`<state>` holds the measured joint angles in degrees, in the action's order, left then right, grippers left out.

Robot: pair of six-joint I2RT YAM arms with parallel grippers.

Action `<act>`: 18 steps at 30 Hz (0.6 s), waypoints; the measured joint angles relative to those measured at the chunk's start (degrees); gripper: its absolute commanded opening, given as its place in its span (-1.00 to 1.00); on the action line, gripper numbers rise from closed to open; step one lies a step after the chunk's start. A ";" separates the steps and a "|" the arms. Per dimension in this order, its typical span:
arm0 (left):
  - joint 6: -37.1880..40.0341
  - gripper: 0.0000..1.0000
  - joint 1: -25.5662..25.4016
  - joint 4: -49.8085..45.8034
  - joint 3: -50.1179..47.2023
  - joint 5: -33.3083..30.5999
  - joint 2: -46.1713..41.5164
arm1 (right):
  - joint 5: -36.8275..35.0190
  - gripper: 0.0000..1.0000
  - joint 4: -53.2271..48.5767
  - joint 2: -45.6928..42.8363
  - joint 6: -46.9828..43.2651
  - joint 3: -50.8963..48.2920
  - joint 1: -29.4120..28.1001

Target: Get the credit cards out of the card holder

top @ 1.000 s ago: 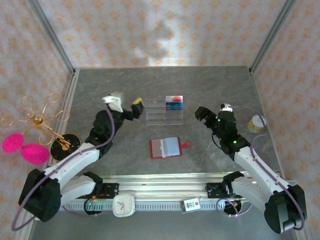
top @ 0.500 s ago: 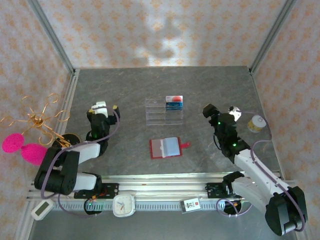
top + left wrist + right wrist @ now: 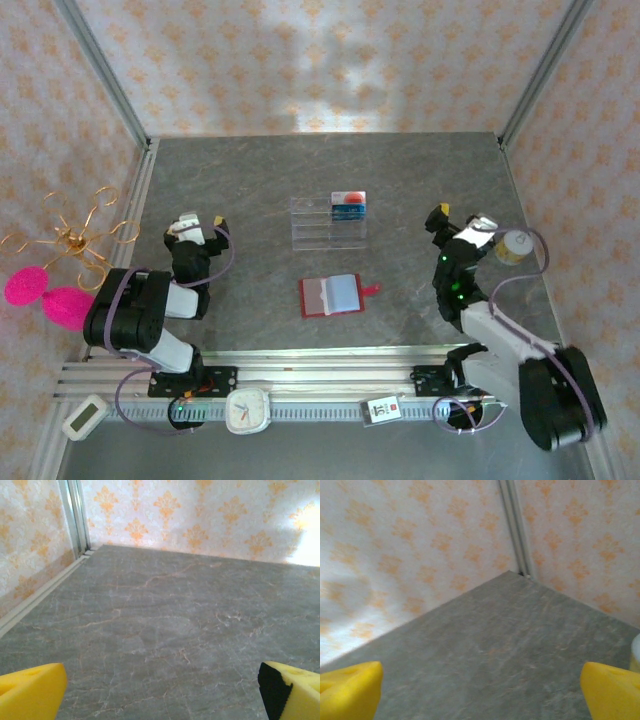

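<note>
The card holder [image 3: 318, 297], a small red wallet, lies open flat at the middle of the table with its tab to the right. Only empty pale-blue sleeves show on its right side. A credit card [image 3: 348, 204], pale with a red mark above blue, stands in the clear rack [image 3: 320, 228] behind it. My left gripper [image 3: 201, 222] is open, well to the left of the holder. My right gripper [image 3: 458, 216] is open, well to its right. In the wrist views both the left gripper [image 3: 160, 695] and the right gripper [image 3: 480, 695] have bare table between their yellow fingers.
A gold wire stand [image 3: 75, 238] with pink pompoms [image 3: 50, 296] stands at the left edge. A small round container [image 3: 514, 246] sits beside the right gripper. A white clock [image 3: 248, 410], a small timer [image 3: 84, 416] and a label [image 3: 383, 410] lie along the front rail.
Both arms have drawn back from the middle: the left arm folded away to the left, the right gripper swung to the right. Both grippers stayed open. The holder has not moved.
</note>
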<state>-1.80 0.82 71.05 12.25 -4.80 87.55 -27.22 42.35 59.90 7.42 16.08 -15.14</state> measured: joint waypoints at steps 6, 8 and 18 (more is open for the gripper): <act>-0.94 0.99 -0.07 3.32 -1.18 -2.40 0.00 | 3.30 1.00 12.33 13.88 -6.82 -2.93 4.87; -1.16 0.99 -0.07 3.82 -1.18 -2.80 0.00 | 5.53 1.00 14.34 16.94 -7.34 -2.86 6.75; -1.18 0.99 -0.07 4.26 -1.18 -3.17 0.00 | 15.34 1.00 25.33 27.43 -7.52 -3.13 11.23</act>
<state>-2.98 0.75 75.31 11.07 -7.97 87.55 -11.88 67.68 87.33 -0.10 12.95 -3.90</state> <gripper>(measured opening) 0.991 0.996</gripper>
